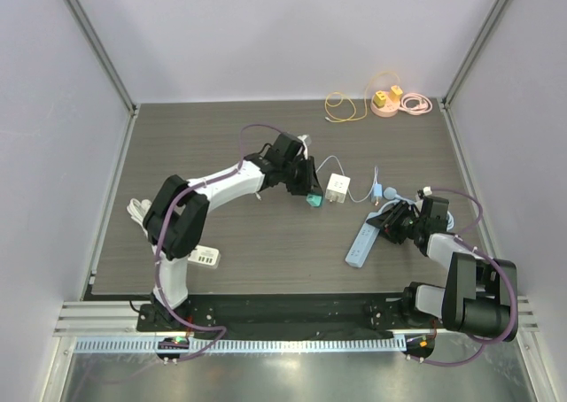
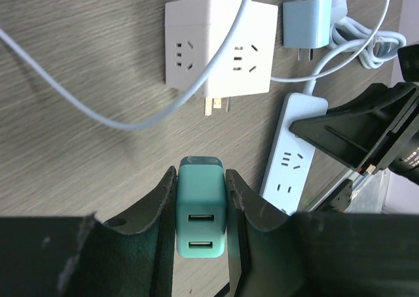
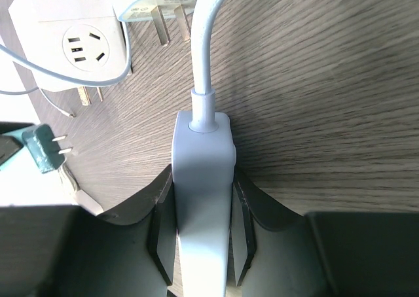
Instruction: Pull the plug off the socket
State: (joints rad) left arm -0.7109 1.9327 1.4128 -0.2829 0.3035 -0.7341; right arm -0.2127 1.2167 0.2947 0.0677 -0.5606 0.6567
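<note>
My left gripper (image 1: 309, 190) is shut on a teal USB charger plug (image 2: 201, 209), held between its fingers well above the table. The plug's prongs are bare and free of any socket in the right wrist view (image 3: 43, 147). A white cube socket (image 1: 337, 188) lies just right of it, also seen in the left wrist view (image 2: 219, 45). My right gripper (image 1: 386, 224) is shut on the cable end of a white power strip (image 3: 201, 179), which lies flat on the table (image 1: 361, 243).
A light blue plug (image 1: 390, 191) with a white cable lies beside the cube socket. A pink round base with yellow plugs (image 1: 387, 102) and a yellow cable (image 1: 339, 108) sit at the back right. A white adapter (image 1: 205, 257) lies near the left arm's base.
</note>
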